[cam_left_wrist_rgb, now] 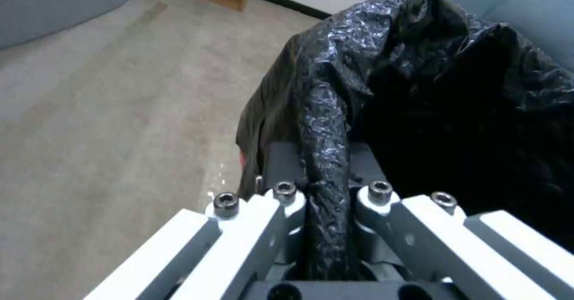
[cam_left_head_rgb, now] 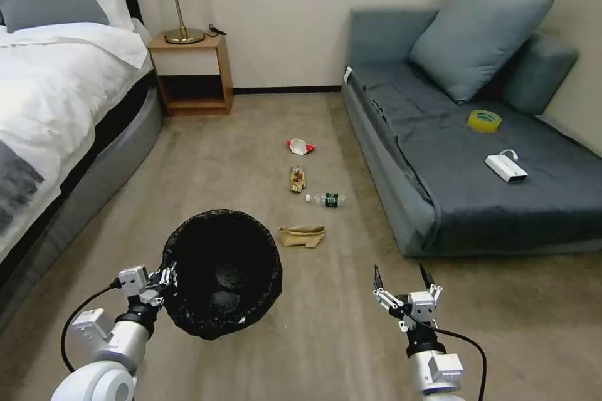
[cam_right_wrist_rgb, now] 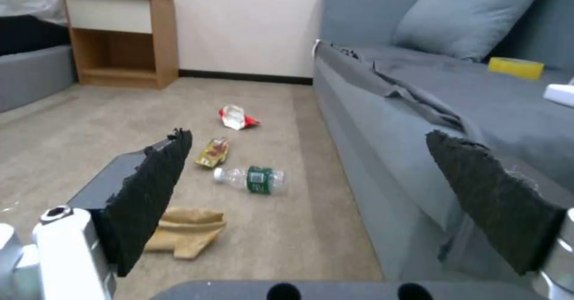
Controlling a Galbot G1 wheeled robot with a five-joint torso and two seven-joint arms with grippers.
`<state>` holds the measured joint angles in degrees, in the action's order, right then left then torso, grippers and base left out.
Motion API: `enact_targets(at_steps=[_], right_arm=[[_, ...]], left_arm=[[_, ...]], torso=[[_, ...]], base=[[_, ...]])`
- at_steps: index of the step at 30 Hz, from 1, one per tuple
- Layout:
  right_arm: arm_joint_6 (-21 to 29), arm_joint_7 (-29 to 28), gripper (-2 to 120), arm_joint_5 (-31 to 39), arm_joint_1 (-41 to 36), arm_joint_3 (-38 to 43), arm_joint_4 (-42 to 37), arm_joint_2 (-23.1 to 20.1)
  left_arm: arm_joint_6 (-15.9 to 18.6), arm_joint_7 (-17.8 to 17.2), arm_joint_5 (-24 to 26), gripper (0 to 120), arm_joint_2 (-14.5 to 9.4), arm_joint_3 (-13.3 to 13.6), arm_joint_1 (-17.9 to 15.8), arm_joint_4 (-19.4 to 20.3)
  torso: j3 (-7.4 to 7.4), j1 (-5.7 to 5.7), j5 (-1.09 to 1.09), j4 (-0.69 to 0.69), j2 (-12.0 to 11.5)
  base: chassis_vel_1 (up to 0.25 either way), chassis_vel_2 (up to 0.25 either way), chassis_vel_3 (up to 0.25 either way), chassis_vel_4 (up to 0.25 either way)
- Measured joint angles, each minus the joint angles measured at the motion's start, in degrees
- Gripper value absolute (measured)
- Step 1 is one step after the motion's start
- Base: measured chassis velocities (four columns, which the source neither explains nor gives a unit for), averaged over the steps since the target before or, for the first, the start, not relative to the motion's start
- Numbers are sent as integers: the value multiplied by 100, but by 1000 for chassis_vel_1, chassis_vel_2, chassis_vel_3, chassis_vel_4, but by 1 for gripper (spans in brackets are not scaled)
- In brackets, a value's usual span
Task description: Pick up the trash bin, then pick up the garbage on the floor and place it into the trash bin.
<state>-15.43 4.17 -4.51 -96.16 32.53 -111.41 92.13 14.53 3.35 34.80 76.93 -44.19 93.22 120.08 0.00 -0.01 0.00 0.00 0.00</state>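
Left gripper [cam_left_head_rgb: 164, 278] is clamped on the rim of the bin [cam_left_head_rgb: 221, 270], the black liner pinched between its fingers [cam_left_wrist_rgb: 286, 192], and carries the bin low over the carpet, to the sofa's [cam_left_head_rgb: 476, 156] left. Right gripper [cam_left_head_rgb: 404, 281] hangs just off the sofa's near corner with its pads [cam_right_wrist_rgb: 152, 188] spread wide and nothing between them. First step judged complete: the bin is in hand. Second step not begun: all four litter pieces lie on the carpet beside the sofa's front edge. Paper bag [cam_left_head_rgb: 302, 235] lies nearest, just beside the bin's rim; bottle [cam_left_head_rgb: 327, 199] next; snack wrapper [cam_left_head_rgb: 296, 179] beyond it; red wrapper [cam_left_head_rgb: 300, 146] farthest, toward the nightstand [cam_left_head_rgb: 191, 75]. Bin interior reads dark; contents cannot be confirmed.
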Motion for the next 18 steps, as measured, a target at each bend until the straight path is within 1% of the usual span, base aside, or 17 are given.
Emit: enact_targets(at_steps=[5, 7, 9, 11, 18], right_arm=[[-6, 3, 100, 1, 1, -1, 1, 0], [-10, 4, 100, -2, 1, -5, 1, 0], [-16, 5, 100, -8, 2, -6, 4, 0], [-24, 6, 100, -12, 3, -7, 7, 0], [-82, 4, 100, -76, 11, -26, 81, 0]], left_arm=[[-7, -5, -11, 5, -9, -52, -18, 0], [-17, -20, -16, 5, -12, -74, -30, -1], [-25, -31, -22, 5, -14, -107, -35, -8], [-38, -31, -30, 5, -15, -123, -36, -21], [-61, -27, -50, 5, -4, -142, -24, -41]], torso=[[0, 0, 2, 1, 0], [0, 0, -2, -1, 0], [0, 0, 1, 0, 0], [0, 0, -1, 0, 0], [0, 0, 0, -1, 0]], base=[[-182, 200, 199, -190], [-219, 238, 227, -229], [-257, 248, 242, -242], [-271, 246, 250, -253], [-247, 250, 245, -257]])
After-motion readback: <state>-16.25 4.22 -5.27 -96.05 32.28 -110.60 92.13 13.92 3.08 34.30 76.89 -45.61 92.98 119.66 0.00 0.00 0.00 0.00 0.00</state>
